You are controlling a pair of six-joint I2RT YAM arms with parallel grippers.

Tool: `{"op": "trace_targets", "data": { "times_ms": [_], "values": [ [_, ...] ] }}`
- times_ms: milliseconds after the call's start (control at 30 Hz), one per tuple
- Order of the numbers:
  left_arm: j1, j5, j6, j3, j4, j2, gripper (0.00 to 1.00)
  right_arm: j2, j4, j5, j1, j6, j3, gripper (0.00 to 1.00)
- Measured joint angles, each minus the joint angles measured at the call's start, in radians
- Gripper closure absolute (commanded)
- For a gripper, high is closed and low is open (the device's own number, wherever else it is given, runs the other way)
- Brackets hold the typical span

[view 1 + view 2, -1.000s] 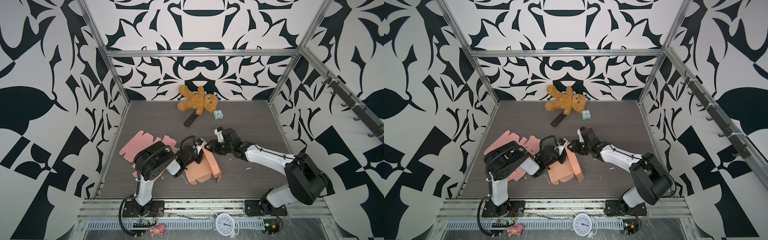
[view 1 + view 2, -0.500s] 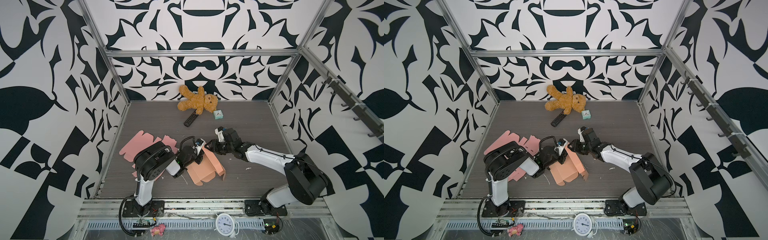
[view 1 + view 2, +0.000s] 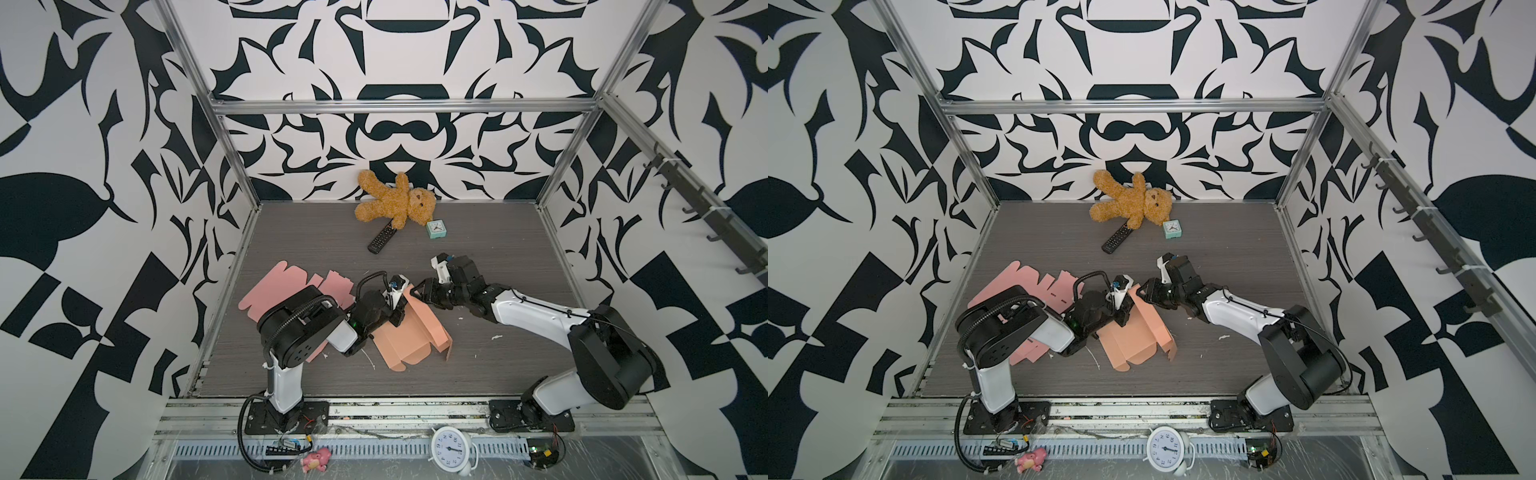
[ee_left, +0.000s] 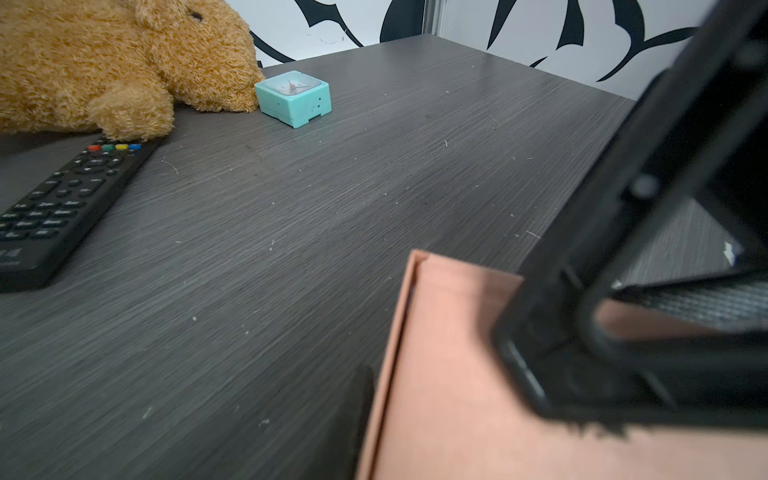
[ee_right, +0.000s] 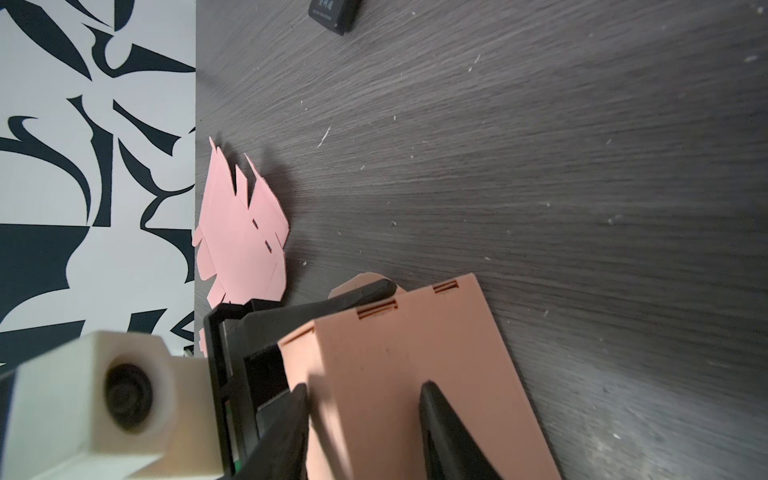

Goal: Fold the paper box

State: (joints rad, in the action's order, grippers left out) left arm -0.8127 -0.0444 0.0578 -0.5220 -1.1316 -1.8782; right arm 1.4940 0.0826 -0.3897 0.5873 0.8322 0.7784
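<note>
Here, one peach paper box [image 3: 411,336], partly folded, lies at the front middle of the table [image 3: 498,249] between two grippers. The left gripper [image 3: 397,309] is clamped on one wall of it, one finger [image 5: 365,291] lying outside that wall, while the right gripper's [image 3: 417,292] two fingers [image 5: 440,424] stand apart with their tips at a raised panel. By the back wall sit one teddy bear [image 3: 395,205], one remote [image 3: 380,237] and one teal clock [image 3: 436,229], and at the left lie flat pink sheets [image 3: 282,286], overlapping so that I cannot count them.
</note>
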Motion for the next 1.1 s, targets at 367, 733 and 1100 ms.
{"op": "trace_targets", "data": {
  "times_ms": [367,733,1100],
  "values": [
    [0.001,0.019,-0.006,-0.005,0.035,0.014,0.89,-0.001,-0.003,-0.011,-0.017,-0.004,0.000,0.54],
    [-0.008,0.049,-0.003,0.012,0.067,0.065,0.91,-0.068,-0.108,-0.011,-0.021,-0.047,0.004,0.46],
    [-0.025,0.028,0.097,0.047,0.158,0.181,0.93,-0.356,-0.436,0.142,-0.016,-0.161,0.077,0.47]
  ]
}}
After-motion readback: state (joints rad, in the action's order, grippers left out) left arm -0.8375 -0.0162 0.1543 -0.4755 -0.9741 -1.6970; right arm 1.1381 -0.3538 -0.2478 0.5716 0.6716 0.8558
